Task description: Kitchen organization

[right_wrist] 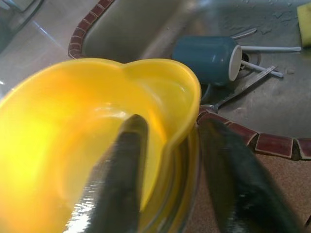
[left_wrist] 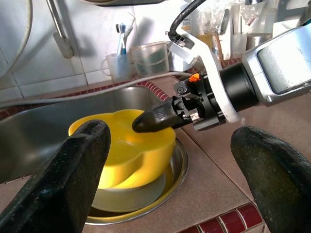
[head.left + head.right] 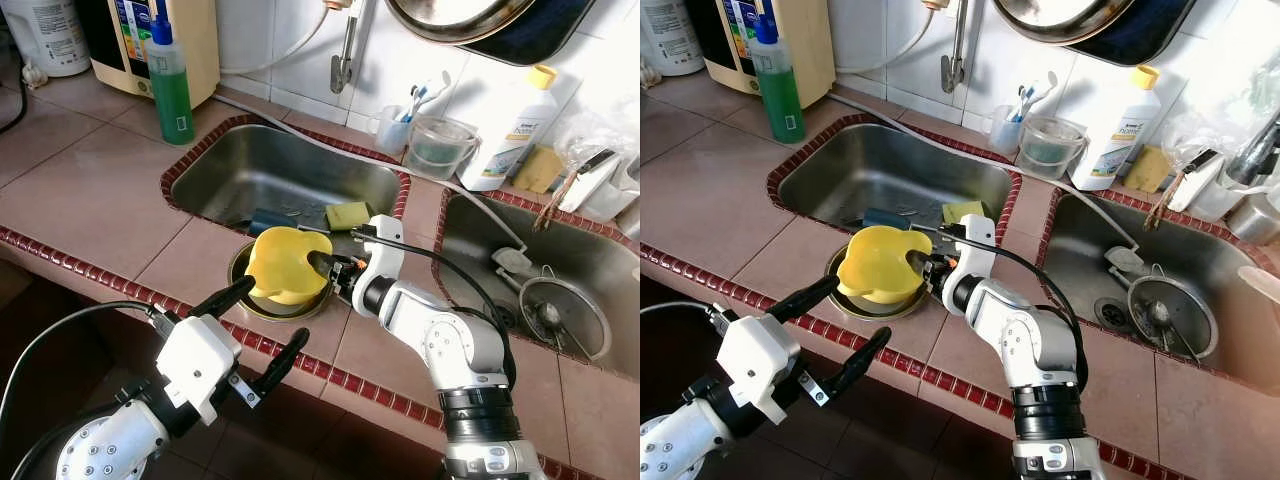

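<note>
A yellow bowl [image 3: 280,265] sits tilted inside a shallow metal bowl [image 3: 305,308] on the tiled counter, just in front of the left sink [image 3: 230,165]. My right gripper [image 1: 171,121] straddles the yellow bowl's rim [image 1: 192,97], with one finger [image 1: 129,160] inside and the other outside, still open around that rim. My left gripper [image 3: 272,312] hovers open at the counter's front edge, a short way before the bowls, with nothing between its fingers [image 2: 63,179].
The left sink holds a blue mug [image 1: 206,58], a yellow sponge [image 3: 348,214] and cutlery. A green soap bottle [image 3: 170,85] stands at the back left. A strainer [image 3: 560,312] lies in the right sink. A white bottle [image 3: 515,125] and toothbrush cup [image 3: 393,128] stand by the wall.
</note>
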### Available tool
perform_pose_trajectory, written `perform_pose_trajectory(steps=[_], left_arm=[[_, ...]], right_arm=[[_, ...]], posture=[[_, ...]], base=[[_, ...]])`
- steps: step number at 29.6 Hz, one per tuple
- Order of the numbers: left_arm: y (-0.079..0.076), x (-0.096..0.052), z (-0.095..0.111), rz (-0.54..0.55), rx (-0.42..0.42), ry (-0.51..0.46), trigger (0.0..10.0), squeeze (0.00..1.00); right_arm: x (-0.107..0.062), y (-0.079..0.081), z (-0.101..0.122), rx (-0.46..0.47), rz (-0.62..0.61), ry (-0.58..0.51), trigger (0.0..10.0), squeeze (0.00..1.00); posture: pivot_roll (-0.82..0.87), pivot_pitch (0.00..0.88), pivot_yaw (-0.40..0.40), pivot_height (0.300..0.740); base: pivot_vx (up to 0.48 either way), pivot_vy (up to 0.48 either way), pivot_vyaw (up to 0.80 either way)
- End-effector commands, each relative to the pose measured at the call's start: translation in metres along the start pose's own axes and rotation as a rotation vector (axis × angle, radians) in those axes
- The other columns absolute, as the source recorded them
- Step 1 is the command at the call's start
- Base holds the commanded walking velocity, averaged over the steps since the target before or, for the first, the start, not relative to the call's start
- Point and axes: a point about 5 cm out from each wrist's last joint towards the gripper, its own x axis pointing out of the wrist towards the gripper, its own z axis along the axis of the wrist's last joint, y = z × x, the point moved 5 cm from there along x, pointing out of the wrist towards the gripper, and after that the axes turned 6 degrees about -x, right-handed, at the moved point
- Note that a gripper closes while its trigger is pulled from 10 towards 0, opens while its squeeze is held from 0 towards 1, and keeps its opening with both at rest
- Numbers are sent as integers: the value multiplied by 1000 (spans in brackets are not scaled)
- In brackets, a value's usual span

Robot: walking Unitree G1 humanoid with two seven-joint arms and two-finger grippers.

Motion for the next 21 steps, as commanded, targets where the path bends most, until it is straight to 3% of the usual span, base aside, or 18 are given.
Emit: perform_pose_trajectory(steps=[1,6,8,21], left_arm=[[-5,1,5,-17,5,-14,10000,0],[-5,2,5,-18,6,-15,10000,0],[-5,2,5,-19,6,-15,10000,0],[-4,4,5,-25,8,-18,10000,0]], right_arm=[[-2,0,3,-19,5,-17,0,0],[-6,9,13,-34,62,-90,0,0],[-10,16,20,-129,90,-156,0,0],[-15,23,25,-119,140,-212,0,0]], posture=[[-74,123,-134,740],[-74,124,-133,740],[-77,122,-131,740],[-78,115,-127,740]], base=[[0,0,0],[0,0,0],[0,0,0],[0,0,0]])
